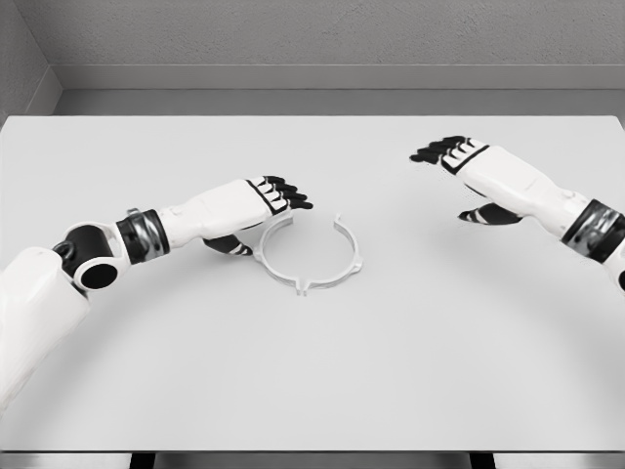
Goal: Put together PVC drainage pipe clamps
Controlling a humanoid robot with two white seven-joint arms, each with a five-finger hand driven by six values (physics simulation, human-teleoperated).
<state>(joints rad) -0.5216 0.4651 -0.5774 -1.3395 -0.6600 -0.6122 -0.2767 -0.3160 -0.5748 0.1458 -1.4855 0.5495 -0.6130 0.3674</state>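
Nearest the camera, the white left arm enters at the lower left edge, its black elbow joint and banded wrist lying low over the plain white rectangular table (pixel 322 391). Left hand (pixel 256 209), white with black fingertips, palm down, fingers extended forward and only slightly bent, thumb tucked beneath toward the table; it holds nothing.

White plastic C-shaped pipe clamp ring (pixel 311 258) lies flat on the table just right of the left hand, starting under its fingertips and running back toward the robot. Gap of the ring faces the far side of the table; a small tab projects from its near edge. Left fingertips (pixel 289 198) sit over or at the ring's upper left end; contact cannot be confirmed. Nothing lies inside the ring but bare table.

Right hand (pixel 480 176), same white shell and black fingertips, hovers well apart from the ring, to its right and further back. Fingers straight and together, pointing left, thumb hanging below; open, holding nothing.

Grey wall and floor strip behind the table's far edge
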